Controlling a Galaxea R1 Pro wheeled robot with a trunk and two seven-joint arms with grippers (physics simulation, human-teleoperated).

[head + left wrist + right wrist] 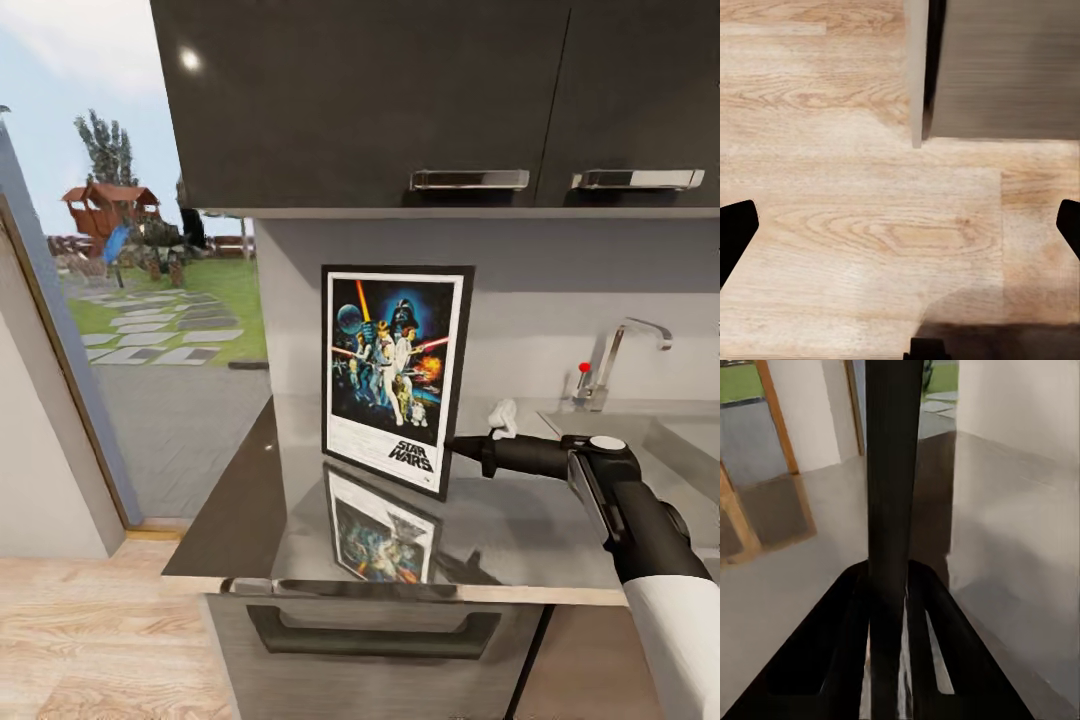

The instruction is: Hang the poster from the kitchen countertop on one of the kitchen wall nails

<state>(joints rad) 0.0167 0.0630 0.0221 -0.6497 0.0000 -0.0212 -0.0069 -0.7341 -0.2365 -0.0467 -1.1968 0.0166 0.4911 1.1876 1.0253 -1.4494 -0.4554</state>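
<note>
Right end effector (pixel 458 446): I see it at centre right of the head view, fingers pinching the lower right edge of the poster (pixel 396 375); on my right wrist feed the two dark fingers (pixel 847 660) close against the poster's thin black edge (pixel 894 510), which runs up the middle of that frame.
Right arm: it comes in from the lower right corner of the head view, black forearm over the counter (pixel 230 510).
Left end effector (pixel 900 225): on my left wrist feed the two black fingertips (pixel 735 232) sit at the far sides of the frame, spread wide, with nothing between them, over the wooden floor (pixel 870 240).
Poster: upright in the middle of the head view, bottom edge at the counter surface, slightly turned, its reflection showing in the glossy top just below it.
Counter: glossy grey, across the lower half of the head view, with a dark drawer front (pixel 370 630) under its edge.
Sink (pixel 690 435): at the right edge of the head view, set into the counter; I cannot tell what is inside it.
Tap (pixel 625 355): stands behind the sink, with a red knob beside it.
Wall cupboards (pixel 400 100): dark, across the top of the head view, doors shut.
</note>
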